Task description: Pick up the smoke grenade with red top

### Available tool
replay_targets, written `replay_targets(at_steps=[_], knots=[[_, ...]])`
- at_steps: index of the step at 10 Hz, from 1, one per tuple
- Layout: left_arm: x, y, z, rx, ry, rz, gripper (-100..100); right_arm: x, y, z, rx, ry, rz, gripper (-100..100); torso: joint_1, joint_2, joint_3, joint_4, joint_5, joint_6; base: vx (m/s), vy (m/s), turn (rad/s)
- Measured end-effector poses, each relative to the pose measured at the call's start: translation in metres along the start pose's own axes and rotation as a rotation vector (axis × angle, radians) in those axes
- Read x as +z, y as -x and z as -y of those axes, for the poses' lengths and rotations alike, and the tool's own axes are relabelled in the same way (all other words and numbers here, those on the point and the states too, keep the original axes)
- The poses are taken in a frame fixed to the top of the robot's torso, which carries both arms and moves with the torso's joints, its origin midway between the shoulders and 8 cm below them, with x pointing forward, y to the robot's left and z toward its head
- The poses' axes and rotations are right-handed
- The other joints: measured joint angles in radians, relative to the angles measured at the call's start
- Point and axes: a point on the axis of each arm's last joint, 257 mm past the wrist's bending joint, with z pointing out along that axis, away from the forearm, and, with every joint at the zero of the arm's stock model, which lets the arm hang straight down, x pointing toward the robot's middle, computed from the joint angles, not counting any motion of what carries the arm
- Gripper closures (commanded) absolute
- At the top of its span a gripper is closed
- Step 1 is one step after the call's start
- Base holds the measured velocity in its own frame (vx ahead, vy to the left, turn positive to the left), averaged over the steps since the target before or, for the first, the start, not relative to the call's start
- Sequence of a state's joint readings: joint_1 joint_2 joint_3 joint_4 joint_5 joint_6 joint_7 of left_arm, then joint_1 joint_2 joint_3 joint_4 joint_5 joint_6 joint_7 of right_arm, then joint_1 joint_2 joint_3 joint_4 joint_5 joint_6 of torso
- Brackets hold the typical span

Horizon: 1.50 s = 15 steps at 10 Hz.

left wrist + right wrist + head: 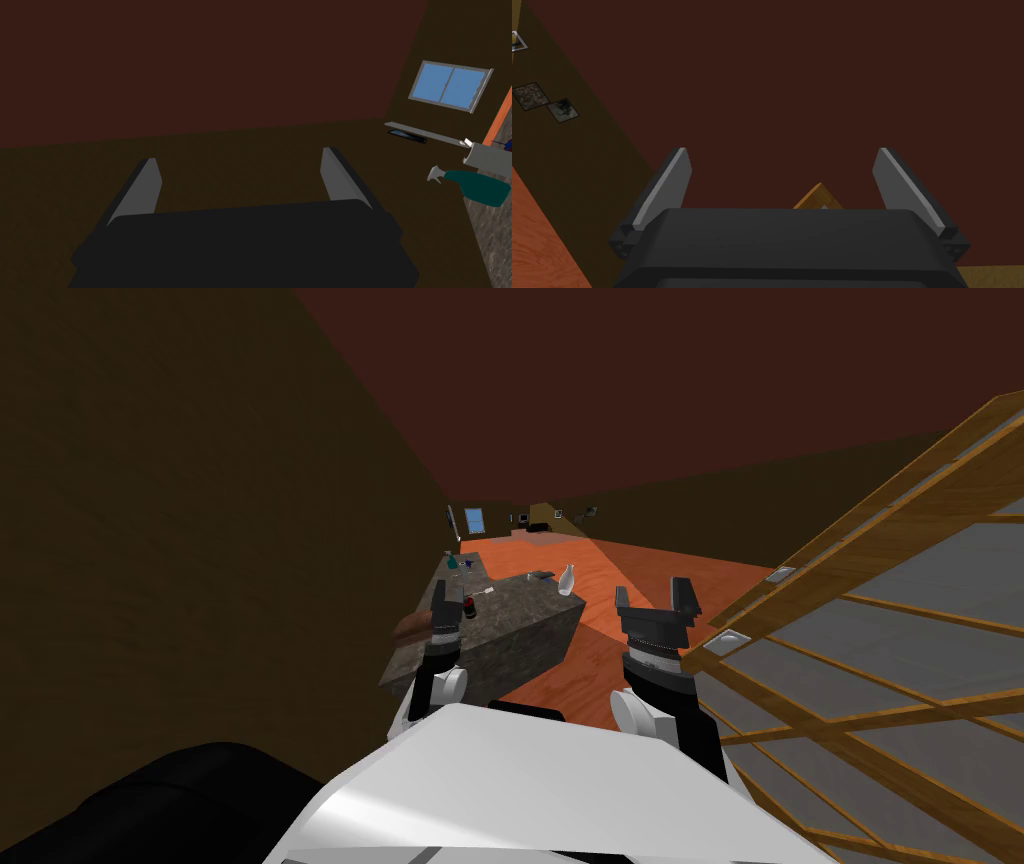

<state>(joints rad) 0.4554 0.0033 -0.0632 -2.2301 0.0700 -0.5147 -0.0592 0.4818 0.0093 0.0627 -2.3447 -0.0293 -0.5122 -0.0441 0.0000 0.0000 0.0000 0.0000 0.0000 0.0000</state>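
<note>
The smoke grenade [468, 609] is seen on the grey stone counter [520, 623], at the end nearest the robot. It is a small dark can with a red top. The left claw [445, 602] is held over that same end of the counter, just beside the can. Whether the claw and the can touch cannot be told, because both are drawn very small there.

In the left wrist view, the two grey fingers [145, 185] of the left claw are spread wide, and nothing is held between them. A teal spray bottle [475, 187] is seen off to one side of the claw, at the edge of the counter. A grey tube [492, 156] is seen just beside the bottle.

Farther along the counter, a white vase [567, 578] is found near the far corner. A dark flat thing [540, 575] is laid close to the vase.

The right claw [654, 596] is held up to the right of the counter, over the orange floor [640, 568]. It is near a wooden frame [880, 488] with grey panes. Its fingers [667, 185] are spread wide too, and nothing is held in it.
</note>
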Motion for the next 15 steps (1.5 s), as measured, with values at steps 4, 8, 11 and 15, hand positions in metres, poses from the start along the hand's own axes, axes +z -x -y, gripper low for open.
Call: replay_targets(at_steps=[4, 8, 11, 15], knots=[[-0.004, 0.009, -0.013, 0.041, 0.054, -0.063, -100, 0.000, 0.000, 0.000, 0.000, 0.000, 0.000, 0, -0.001, 0.003, 0.002, 0.001, 0.000, 0.000, -0.044, -0.019, 0.039], [-0.010, 0.038, -0.034, 0.092, 0.168, -0.109, -100, 0.000, 0.000, 0.000, 0.000, 0.000, 0.000, 0, -0.002, 0.005, 0.003, 0.001, 0.000, 0.000, -0.065, -0.036, 0.040], [-0.010, 0.060, -0.049, 0.122, 0.245, -0.119, -100, 0.000, 0.000, 0.000, 0.000, 0.000, 0.000, 0, -0.001, 0.004, 0.002, 0.001, 0.000, 0.000, -0.048, -0.024, 0.026], [-0.010, 0.092, -0.066, 0.159, 0.353, -0.114, -100, 0.000, 0.000, 0.000, 0.000, 0.000, 0.000, 0, -0.002, 0.002, 0.001, 0.001, 0.000, 0.000, -0.040, -0.031, 0.014]])
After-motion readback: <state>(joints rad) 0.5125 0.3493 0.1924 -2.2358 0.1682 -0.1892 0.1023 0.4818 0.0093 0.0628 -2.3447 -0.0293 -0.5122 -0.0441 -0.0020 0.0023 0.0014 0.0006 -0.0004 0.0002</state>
